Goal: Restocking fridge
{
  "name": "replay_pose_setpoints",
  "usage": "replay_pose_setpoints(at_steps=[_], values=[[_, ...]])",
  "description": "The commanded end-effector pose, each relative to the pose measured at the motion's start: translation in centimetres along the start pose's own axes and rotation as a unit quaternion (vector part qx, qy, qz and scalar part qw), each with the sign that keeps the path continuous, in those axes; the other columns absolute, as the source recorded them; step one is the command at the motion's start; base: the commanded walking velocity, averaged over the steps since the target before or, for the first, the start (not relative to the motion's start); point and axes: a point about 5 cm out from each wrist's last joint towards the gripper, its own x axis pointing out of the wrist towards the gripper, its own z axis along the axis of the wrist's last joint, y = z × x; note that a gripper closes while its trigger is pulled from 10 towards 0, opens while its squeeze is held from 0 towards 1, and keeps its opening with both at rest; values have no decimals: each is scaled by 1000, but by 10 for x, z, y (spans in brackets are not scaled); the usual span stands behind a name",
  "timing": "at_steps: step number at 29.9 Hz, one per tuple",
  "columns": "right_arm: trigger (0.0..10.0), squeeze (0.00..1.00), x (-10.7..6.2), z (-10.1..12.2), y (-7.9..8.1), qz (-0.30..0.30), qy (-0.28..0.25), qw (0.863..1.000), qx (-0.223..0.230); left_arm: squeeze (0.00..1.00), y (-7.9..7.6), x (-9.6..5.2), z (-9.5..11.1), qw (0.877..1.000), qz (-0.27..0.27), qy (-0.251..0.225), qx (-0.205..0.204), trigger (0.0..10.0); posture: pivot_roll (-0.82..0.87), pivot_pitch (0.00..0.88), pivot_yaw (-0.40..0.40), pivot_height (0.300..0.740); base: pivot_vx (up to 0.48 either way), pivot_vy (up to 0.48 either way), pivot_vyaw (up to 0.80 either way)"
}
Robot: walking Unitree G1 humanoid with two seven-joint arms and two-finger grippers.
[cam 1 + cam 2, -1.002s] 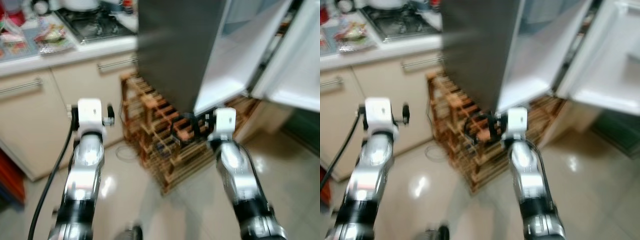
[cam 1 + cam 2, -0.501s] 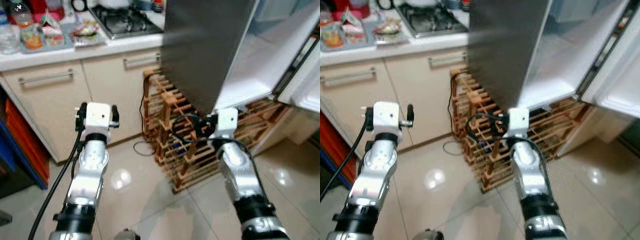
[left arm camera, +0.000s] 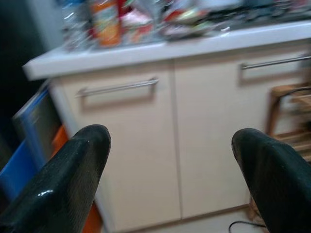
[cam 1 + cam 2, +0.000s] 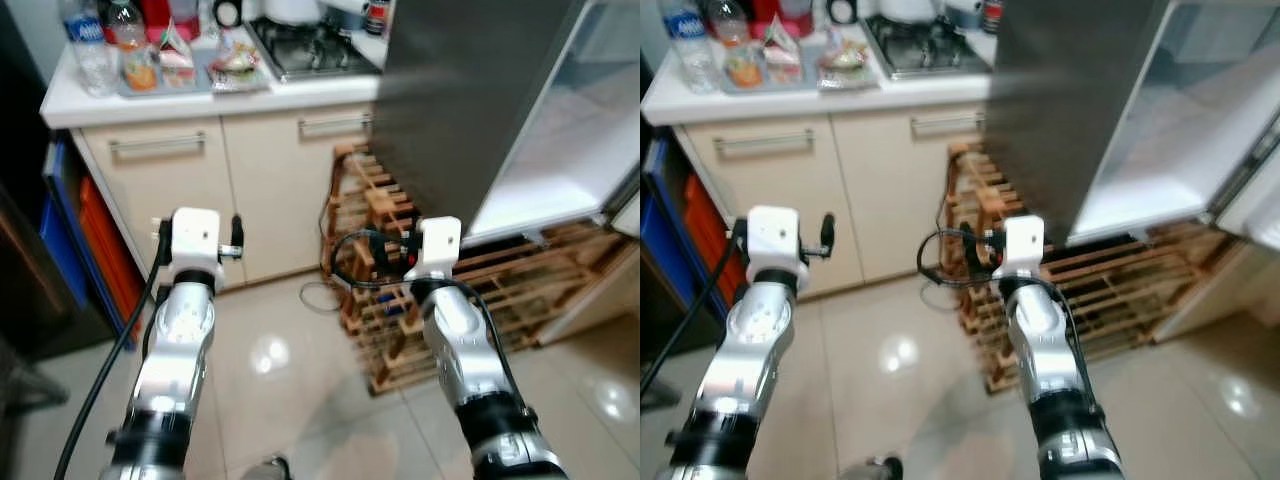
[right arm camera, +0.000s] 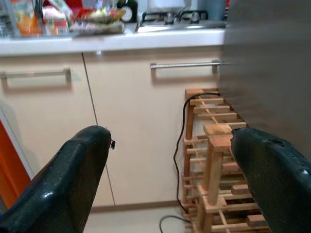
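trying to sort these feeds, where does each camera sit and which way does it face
Left and right eye views: on the head, looking forward and down at the counter, wooden rack and fridge door; both silver arms show.
Left wrist view: along the open left hand toward the cabinet handle.
Right wrist view: along the open right hand toward cabinet and rack.
All share the counter.

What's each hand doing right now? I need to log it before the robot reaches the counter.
Left hand: open, holding nothing, facing the cabinet door.
Right hand: open, holding nothing, facing the wooden rack.
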Motion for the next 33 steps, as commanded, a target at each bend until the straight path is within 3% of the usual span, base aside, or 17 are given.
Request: replay_pose_setpoints(at_steps=[1, 3, 8, 9, 11, 13, 19, 23, 27, 31, 33], values=[[10000, 12, 0, 1, -3, -8, -2, 1000, -14, 0, 6, -2, -6, 1000, 22, 20, 3, 10000, 29, 0, -52, 740, 322, 322, 506], [10000, 0, 1, -6, -9, -24, 26, 999, -23, 0, 3, -2, -8, 999, 24, 23, 6, 10000, 21, 0, -56, 740, 328, 351, 0], [10000, 0, 0, 1, -10, -16, 7, 999, -27, 0, -2, 1, -4, 1000, 6, 14, 10, 10000, 10, 0, -61, 740, 322, 355, 0], [10000, 0, 1, 5, -10, -4, -2, 999, -40, 0, -11, 4, 10, 999, -25, -28, 21, 10000, 16, 0, -69, 740, 442, 0, 700], [10000, 0, 1, 6, -9, 0, -3, 999, -44, 0, -14, 5, 14, 998, -33, -40, 29, 10000, 16, 0, -69, 740, 442, 0, 700], [10000, 4, 2, 4, -6, 9, 2, 999, -46, 0, -16, 8, 13, 999, -28, -25, -8, 10000, 31, 0, -86, 740, 0, 0, 672], [10000, 12, 6, 6, -5, 12, 0, 999, -44, 0, -14, 10, 10, 1000, -19, -16, -8, 10000, 34, 0, -104, 740, 0, 0, 650], [10000, 24, 7, 10, -4, 15, -7, 999, -38, 0, -17, 14, 20, 999, -25, -35, 15, 10000, 44, 0, -97, 740, 0, 0, 638], [10000, 27, 5, 5, -3, 8, -5, 999, -33, 0, -20, 14, 16, 997, -45, -44, 54, 10000, 27, 0, -67, 740, 0, 0, 630], [10000, 59, 5, 4, 1, 16, -5, 1000, -19, 0, -33, 12, 22, 996, -72, -50, 31, 10000, 34, 0, -59, 740, 163, 0, 631], [10000, 63, 7, 2, 5, 26, 1, 1000, -16, 0, -40, 12, 26, 994, -84, -63, 43, 10000, 26, 0, -53, 740, 480, 0, 644]])
